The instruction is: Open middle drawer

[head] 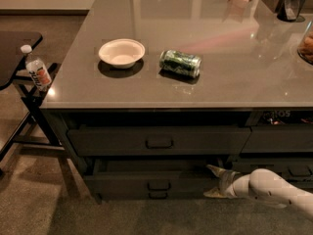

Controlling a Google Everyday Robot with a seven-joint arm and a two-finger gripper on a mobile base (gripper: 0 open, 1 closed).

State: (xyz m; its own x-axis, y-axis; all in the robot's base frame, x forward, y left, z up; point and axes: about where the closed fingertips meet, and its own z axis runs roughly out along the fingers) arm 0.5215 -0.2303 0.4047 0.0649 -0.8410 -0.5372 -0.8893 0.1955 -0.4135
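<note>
The middle drawer (127,182) is a wide dark grey front with a small black loop handle (159,185). It stands a little way out of the cabinet, and a strip of its dark inside shows above the front. My gripper (214,181) is low at the right end of this drawer front, reaching in from the right on a white arm (266,187). Its two fingers are spread apart, one above and one below, and hold nothing. The top drawer (98,141) above it is closed. Only the handle of the bottom drawer (157,196) shows.
On the grey counter (234,77) lie a white bowl (122,52) and a green can (180,63) on its side. A dark stand with a water bottle (36,70) is at the left. More drawers (279,141) are on the right. Carpet lies in front.
</note>
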